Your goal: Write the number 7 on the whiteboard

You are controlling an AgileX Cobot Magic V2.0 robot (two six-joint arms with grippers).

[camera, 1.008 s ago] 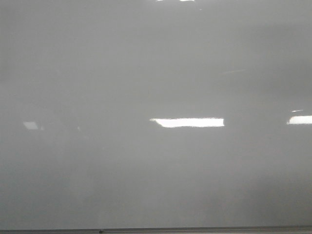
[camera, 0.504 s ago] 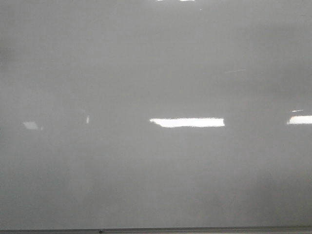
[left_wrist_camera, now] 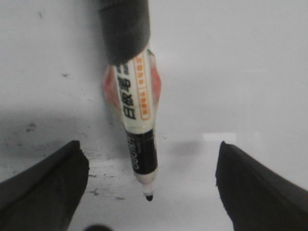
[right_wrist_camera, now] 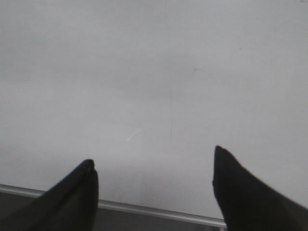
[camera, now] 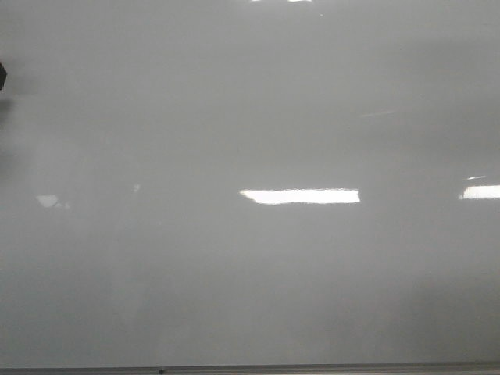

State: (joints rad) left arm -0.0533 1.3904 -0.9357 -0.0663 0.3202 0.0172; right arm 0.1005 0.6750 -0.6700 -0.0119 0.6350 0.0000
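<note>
Grey-white whiteboard [camera: 312, 273] is filling every view, and no stroke of the number 7 is showing on it in any of them. Judgement: the writing is not yet begun, and you are lining up for the top bar.

Left tool [left_wrist_camera: 148, 144] is standing open, its two fingers spread wide. The marker [left_wrist_camera: 137, 125] is hanging between them, touching neither. A grey sleeve [left_wrist_camera: 124, 29] behind the fingertips is carrying the marker, not the fingers. The nib [left_wrist_camera: 148, 197] is pointing at the board just ahead of the fingertips. I cannot tell whether it is touching the surface or hovering just off it.

Right tool [right_wrist_camera: 154, 156] is also standing open and holding nothing. Bare board is lying ahead of it, and the metal edge strip [right_wrist_camera: 144, 208] is running just beneath its fingertips.

Front view is showing only a dark sliver [camera: 2, 76] at the frame edge, probably part of the left arm.

Advice for this step:
- You are bringing the nib down gently; the sleeve looks soft, so the marker is likely to flex under a hard press.
- You are confirming contact from the left wrist view before sliding sideways for the bar.
- You are drawing the bar short, then turning into one long slanted downstroke without lifting.
- You are watching for faint grey smudges [left_wrist_camera: 29, 127] beside the left finger; they are not ink from this digit.
- You are keeping the right tool parked near the strip, well away from the writing.
</note>
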